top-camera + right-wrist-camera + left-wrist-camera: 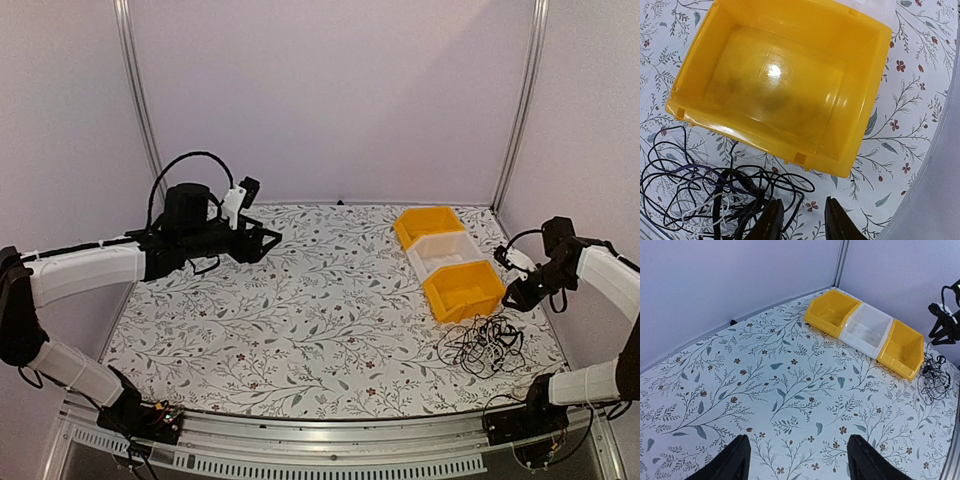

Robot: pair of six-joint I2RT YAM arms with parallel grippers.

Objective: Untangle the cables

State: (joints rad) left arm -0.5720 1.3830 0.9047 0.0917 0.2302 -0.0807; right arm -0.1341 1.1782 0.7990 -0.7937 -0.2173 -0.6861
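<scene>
The cables point(483, 345) lie as one tangle of thin black and white cords on the table at the front right, just in front of the near yellow bin point(463, 290). In the right wrist view the tangle point(705, 195) fills the lower left, below that bin point(780, 80). My right gripper point(802, 225) hovers above the tangle's right edge, jaws a little apart with nothing between them; it also shows in the top view point(512, 297). My left gripper point(268, 238) is raised over the far left, partly open and empty point(799, 465). The tangle is far off in the left wrist view point(934, 377).
Three bins stand in a row at the back right: a yellow one point(427, 225), a white one point(443, 252) and the near yellow one. The floral table cover point(320, 300) ends at a metal rail in front point(320, 440). Walls close in on the left, back and right.
</scene>
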